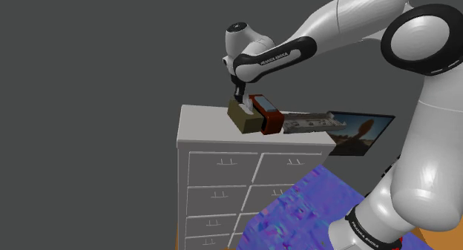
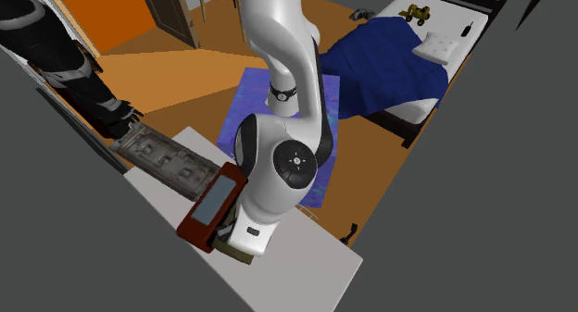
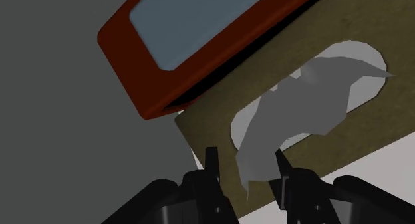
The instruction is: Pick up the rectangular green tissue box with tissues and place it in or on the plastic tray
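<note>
Olive-brown tissue box [image 1: 243, 116] [image 3: 399, 110] sat on the white dresser [image 1: 204, 122] top, just beside a red box [image 1: 266, 113] [image 2: 211, 208] with a blue-grey face. The gripper [image 1: 237, 93] [image 3: 246, 159] hung right over it, black fingers [image 3: 211, 166] apart, white tissue [image 3: 299, 110] between them. The red box stood between it and the grey tray [image 1: 315, 122] [image 2: 167, 157]; a dark framed panel [image 1: 363, 133] showed beyond.

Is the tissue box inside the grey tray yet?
No, the olive tissue box lies outside the grey tray, with the red box between them.
</note>
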Tool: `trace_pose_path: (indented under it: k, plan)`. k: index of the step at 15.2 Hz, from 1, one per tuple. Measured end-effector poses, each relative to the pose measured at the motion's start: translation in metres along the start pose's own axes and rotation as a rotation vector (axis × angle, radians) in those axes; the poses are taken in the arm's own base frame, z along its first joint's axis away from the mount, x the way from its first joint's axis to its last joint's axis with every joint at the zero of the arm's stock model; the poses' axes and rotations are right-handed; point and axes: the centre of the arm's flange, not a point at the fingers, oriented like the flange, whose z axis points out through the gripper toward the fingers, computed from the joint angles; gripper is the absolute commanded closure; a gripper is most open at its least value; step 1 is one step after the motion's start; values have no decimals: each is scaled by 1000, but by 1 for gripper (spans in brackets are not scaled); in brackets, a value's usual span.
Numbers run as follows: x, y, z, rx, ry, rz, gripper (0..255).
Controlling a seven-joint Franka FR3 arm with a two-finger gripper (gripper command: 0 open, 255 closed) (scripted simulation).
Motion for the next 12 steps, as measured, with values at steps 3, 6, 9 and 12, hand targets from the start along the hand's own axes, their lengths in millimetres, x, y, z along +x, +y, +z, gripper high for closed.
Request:
trace_pose_path:
  k: [3,6,9,12]
  plan:
    - [1,0,-1,0,0,0,255]
    - [1,0,-1,1,-2,0,255]
    - [-1,2,-4,2,-3,0,255]
    - [-4,5,-17,4,-4,-2,255]
